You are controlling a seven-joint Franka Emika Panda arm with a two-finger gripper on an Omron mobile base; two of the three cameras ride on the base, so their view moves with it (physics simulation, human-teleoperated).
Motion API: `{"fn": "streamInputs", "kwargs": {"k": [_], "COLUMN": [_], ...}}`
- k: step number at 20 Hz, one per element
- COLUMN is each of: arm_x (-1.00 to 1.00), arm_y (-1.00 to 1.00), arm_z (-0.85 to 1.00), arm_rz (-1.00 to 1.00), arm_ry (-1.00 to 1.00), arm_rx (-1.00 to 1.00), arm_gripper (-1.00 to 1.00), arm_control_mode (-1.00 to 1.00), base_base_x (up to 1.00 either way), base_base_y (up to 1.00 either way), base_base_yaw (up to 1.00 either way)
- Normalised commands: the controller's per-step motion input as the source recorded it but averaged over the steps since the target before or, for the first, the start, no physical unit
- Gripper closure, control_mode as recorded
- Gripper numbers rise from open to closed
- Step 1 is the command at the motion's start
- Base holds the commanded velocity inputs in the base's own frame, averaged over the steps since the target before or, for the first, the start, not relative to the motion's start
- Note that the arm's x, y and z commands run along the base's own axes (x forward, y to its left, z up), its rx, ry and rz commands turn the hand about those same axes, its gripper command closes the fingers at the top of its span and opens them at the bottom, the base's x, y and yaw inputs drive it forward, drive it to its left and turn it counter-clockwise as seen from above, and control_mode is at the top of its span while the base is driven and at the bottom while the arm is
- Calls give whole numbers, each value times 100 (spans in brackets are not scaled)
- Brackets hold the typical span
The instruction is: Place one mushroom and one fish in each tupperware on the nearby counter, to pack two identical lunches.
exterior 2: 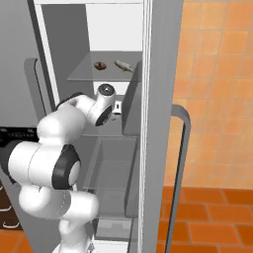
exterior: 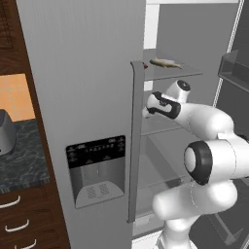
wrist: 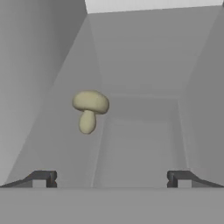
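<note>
My gripper [wrist: 111, 179] is inside the open fridge, its two fingertips [wrist: 43, 178] standing wide apart with nothing between them. Ahead of it and left of centre in the hand view is a pale tan mushroom [wrist: 89, 109] with cap and stem, well clear of the fingers. On the upper glass shelf lie a fish [exterior: 165, 63] [exterior 2: 123, 65] and, to its left, a small dark brown mushroom [exterior 2: 100, 65]. My hand [exterior 2: 106, 106] is just below that shelf. The counter [exterior: 19, 158] is at the left. The tupperware is out of view.
The closed grey fridge door [exterior: 92, 121] with its dispenser panel and long handle [exterior: 136, 141] stands left of the arm. The open door [exterior 2: 163, 123] is on the right. A silver toaster [exterior: 5, 131] sits on the counter over drawers [exterior: 14, 223].
</note>
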Motion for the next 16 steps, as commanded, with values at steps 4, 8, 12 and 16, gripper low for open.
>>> {"fn": "streamInputs", "kwargs": {"k": [4,8,12,16], "arm_x": [27,56,24,48], "arm_y": [28,14,13,18], "arm_z": [-51,-14,0,-19], "arm_rz": [0,0,5,12], "arm_ry": [-6,0,0,0], "arm_rx": [0,-1,0,0], "arm_gripper": [-100,-100,-100,-100], "arm_control_mode": [-100,-100,-100,-100], "base_base_x": [0,0,0,0], "base_base_y": [0,0,0,0], "base_base_yaw": [0,0,0,0]}}
